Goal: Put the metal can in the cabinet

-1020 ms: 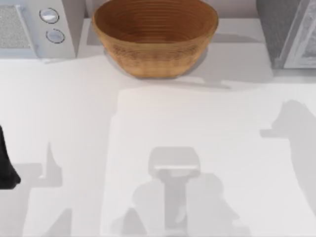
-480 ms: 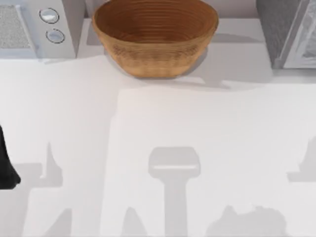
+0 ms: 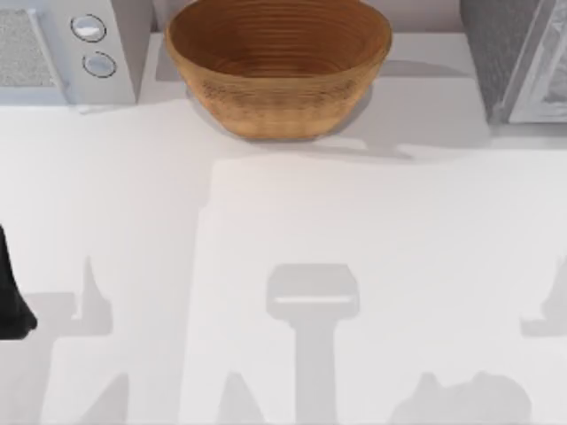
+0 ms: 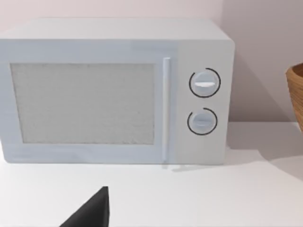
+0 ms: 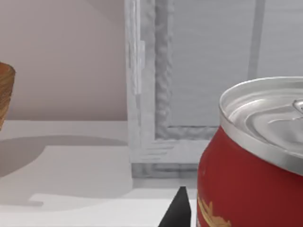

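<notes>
The metal can (image 5: 246, 165), red with a shiny silver top and a yellow mark low on its side, looms close in the right wrist view. My right gripper (image 5: 210, 220) is shut on it, and one dark finger (image 5: 179, 210) shows against its side. Beyond the can stands the cabinet (image 5: 156, 94), its pale framed door facing me. From above, the cabinet (image 3: 514, 57) sits at the table's far right corner. My left gripper (image 3: 13, 301) is parked at the table's left edge, with a dark tip of the gripper (image 4: 92, 213) low in the left wrist view.
A big wicker bowl (image 3: 277, 62) stands at the back middle, and the bowl's rim (image 5: 4, 90) edges into the right wrist view. A light grey microwave (image 3: 62, 49) with two round knobs sits at the back left, facing my left wrist. Arm shadows lie across the white table (image 3: 266, 221).
The arm shadow at the table's right has slid off toward the right edge and the front. The left arm, the bowl, the microwave and the cabinet have not moved.
</notes>
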Motion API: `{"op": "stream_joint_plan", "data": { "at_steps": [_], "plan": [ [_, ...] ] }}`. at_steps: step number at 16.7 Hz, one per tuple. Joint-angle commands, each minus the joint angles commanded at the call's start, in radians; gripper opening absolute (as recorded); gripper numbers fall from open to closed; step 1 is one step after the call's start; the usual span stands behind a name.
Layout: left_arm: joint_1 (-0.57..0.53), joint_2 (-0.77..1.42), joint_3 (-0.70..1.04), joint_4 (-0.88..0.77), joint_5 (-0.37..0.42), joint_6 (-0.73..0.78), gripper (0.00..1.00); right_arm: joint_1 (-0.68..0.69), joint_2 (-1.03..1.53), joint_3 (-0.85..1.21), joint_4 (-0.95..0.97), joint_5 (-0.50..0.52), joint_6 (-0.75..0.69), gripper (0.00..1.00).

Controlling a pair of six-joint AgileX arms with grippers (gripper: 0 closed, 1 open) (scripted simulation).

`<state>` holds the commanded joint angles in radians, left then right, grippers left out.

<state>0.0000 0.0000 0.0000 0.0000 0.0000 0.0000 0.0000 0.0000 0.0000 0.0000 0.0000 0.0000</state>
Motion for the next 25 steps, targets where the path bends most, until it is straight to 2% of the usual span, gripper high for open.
{"op": "stream_joint_plan", "data": {
  "at_steps": [6,25],
  "plan": [
    [0.0,0.0,0.0,0.0,0.0,0.0,1.0,0.017,0.082,0.093,-0.025,0.008,0.006,0.0],
    [0.0,0.0,0.0,0.0,0.0,0.0,1.0,0.103,0.756,1.005,-0.234,0.116,0.014,0.0]
  ]
}}
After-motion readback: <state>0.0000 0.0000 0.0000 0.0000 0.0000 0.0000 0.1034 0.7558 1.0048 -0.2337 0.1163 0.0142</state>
